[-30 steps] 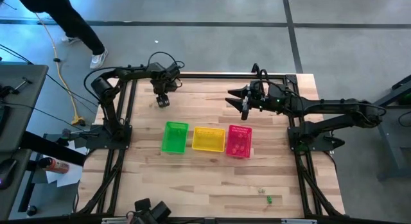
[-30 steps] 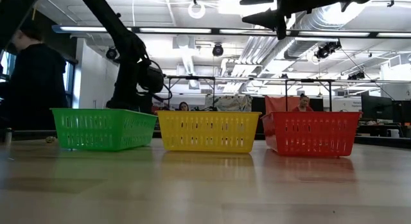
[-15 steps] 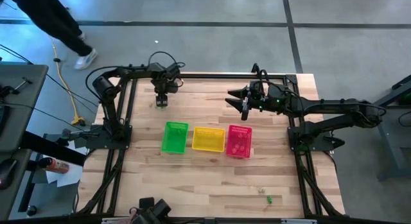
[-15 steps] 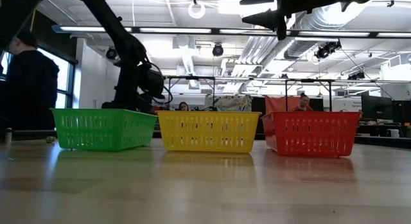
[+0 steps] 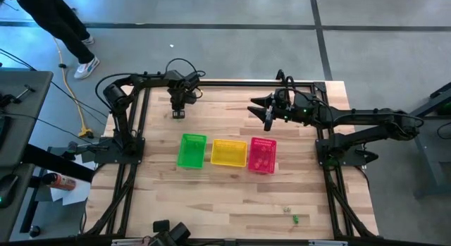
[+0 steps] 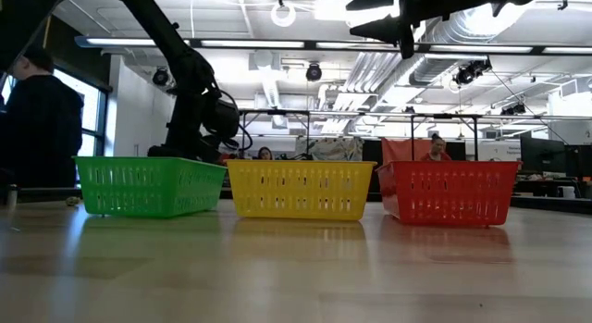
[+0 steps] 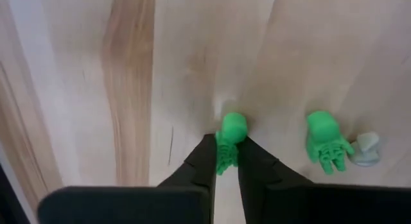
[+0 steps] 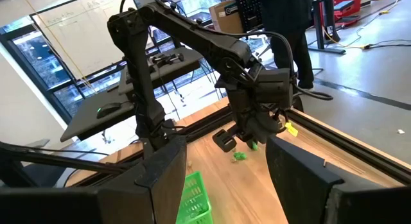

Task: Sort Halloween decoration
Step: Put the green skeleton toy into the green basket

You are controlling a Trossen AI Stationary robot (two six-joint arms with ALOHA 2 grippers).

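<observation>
The Halloween decoration lies in the far left part of the table as tiny trinkets. One green skeleton figure [image 7: 230, 139] sits between the fingers of my left gripper [image 7: 226, 150] [image 5: 178, 113], which is shut on it. A second green figure [image 7: 326, 140] and a pale trinket [image 7: 367, 149] lie on the wood beside it. Two more tiny trinkets [image 5: 295, 219] lie near the front right edge. My right gripper [image 5: 266, 113] [image 8: 221, 185] hangs open and level, high above the table's far right part. In the low view the green basket hides the left gripper. My left gripper pinches the green skeleton figure by its body [image 7: 225, 156], below the round head [image 7: 234, 126], between its two fingers. The fingers come from above, pointing steeply down. The head sticks out past the fingertips. The figure is at the table top.
A green basket [image 5: 192, 150], a yellow basket [image 5: 229, 153] and a pink basket [image 5: 262, 155] stand in a row at mid-table. A dark frame [image 5: 232, 82] runs around the table edges. A person [image 5: 49, 13] stands on the floor beyond the far left corner.
My left gripper has sunk a little onto the wood in the far left part of the table and has shut on the green skeleton figure. The person beyond the far left corner has shifted their feet a little.
</observation>
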